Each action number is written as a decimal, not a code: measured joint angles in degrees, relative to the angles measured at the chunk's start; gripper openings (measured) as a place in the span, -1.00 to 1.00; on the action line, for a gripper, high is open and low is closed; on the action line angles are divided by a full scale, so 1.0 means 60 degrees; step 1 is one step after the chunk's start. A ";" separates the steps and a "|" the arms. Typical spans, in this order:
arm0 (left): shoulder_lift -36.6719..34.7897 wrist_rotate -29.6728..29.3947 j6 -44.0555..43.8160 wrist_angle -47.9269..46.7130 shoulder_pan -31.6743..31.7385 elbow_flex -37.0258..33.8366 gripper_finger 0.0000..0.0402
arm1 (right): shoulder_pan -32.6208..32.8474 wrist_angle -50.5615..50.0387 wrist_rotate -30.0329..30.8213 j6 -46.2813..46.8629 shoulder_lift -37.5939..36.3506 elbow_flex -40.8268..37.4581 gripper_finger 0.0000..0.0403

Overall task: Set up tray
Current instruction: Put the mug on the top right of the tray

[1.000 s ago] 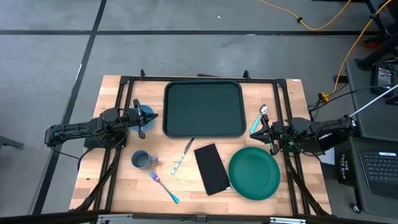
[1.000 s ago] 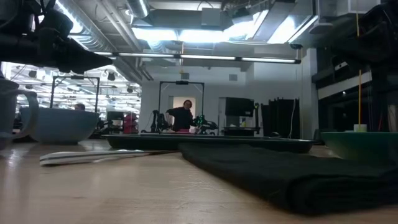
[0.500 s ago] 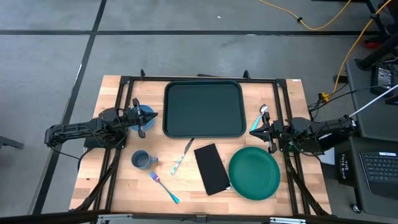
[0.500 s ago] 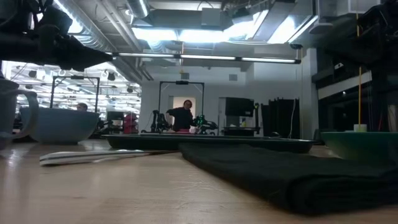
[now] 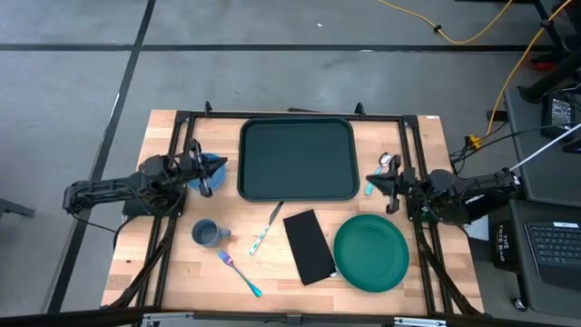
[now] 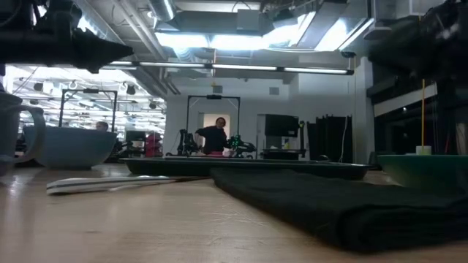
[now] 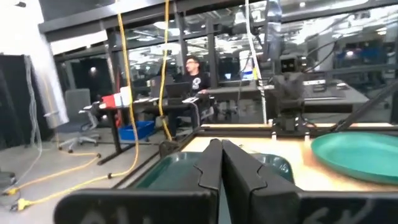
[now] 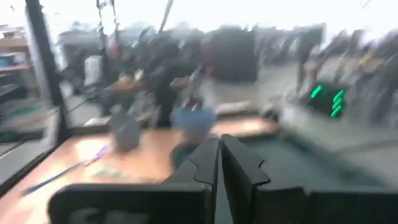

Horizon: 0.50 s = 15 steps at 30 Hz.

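Observation:
The dark green tray (image 5: pixel 297 159) lies flat at the table's far middle; the low view shows its rim (image 6: pixel 248 168). My left gripper (image 5: pixel 221 166) is shut and hovers over the blue bowl (image 5: pixel 211 169), just left of the tray. In its wrist view the shut fingers (image 7: pixel 219 163) point across the tray (image 7: pixel 168 171). My right gripper (image 5: pixel 370 179) is shut too, hovering right of the tray over the spoon (image 5: pixel 385 161). Its wrist view (image 8: pixel 219 163) is blurred and looks over the tray (image 8: pixel 298 162) toward the bowl (image 8: pixel 193 118).
On the near half of the table lie a blue mug (image 5: pixel 207 233), a knife (image 5: pixel 266 229), a fork (image 5: pixel 239 273), a black napkin (image 5: pixel 310 245) and a round green plate (image 5: pixel 370 252). A dark frame runs along the table's sides. A person sits far behind (image 6: pixel 214 136).
My right gripper has moved a little toward the table's far edge, now over the spoon, and is still in motion, as its blurred wrist view shows. My left gripper has shifted slightly toward the far edge over the bowl. Nothing on the table has moved.

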 joint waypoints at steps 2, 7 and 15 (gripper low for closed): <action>0.0465 0.0079 -0.0014 -0.0057 -0.0001 0.0358 -0.98 | -0.0068 0.0198 -0.0171 -0.0772 0.0134 0.0392 -0.92; 0.2042 -0.0295 -0.0046 -0.0327 -0.0001 0.1276 -0.98 | -0.0257 -0.0157 -0.0192 -0.0984 0.1449 0.1695 -0.95; 0.4380 -0.0809 0.0033 -0.0698 -0.0001 0.2684 -0.98 | -0.0636 -0.0330 0.1085 0.0214 0.4551 0.2400 -0.97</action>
